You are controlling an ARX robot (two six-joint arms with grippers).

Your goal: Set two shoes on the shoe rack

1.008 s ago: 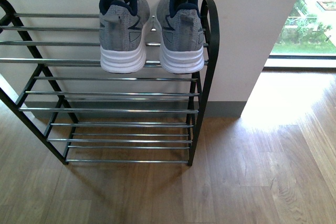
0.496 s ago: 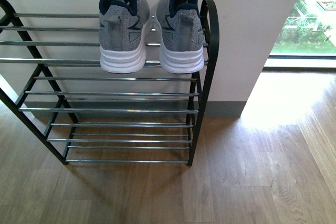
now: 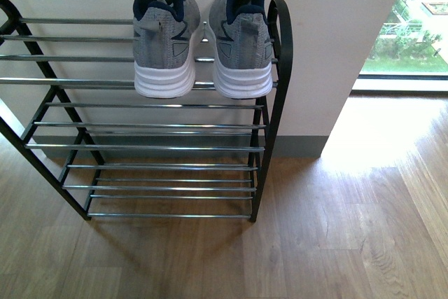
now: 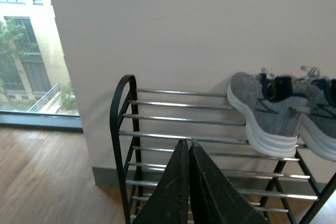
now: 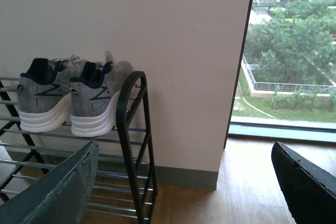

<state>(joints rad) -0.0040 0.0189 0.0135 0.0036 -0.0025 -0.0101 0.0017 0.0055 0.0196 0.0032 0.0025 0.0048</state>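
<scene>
Two grey knit sneakers with thick white soles stand side by side on the top tier of the black shoe rack, heels facing me: the left shoe and the right shoe. Neither arm shows in the front view. In the left wrist view my left gripper is shut and empty, hanging in front of the rack, well apart from the nearer shoe. In the right wrist view my right gripper is open wide and empty, off to the side of the rack and both shoes.
The rack stands against a white wall on a wooden floor. Its lower chrome tiers hold nothing. A floor-level window with greenery outside lies to the right.
</scene>
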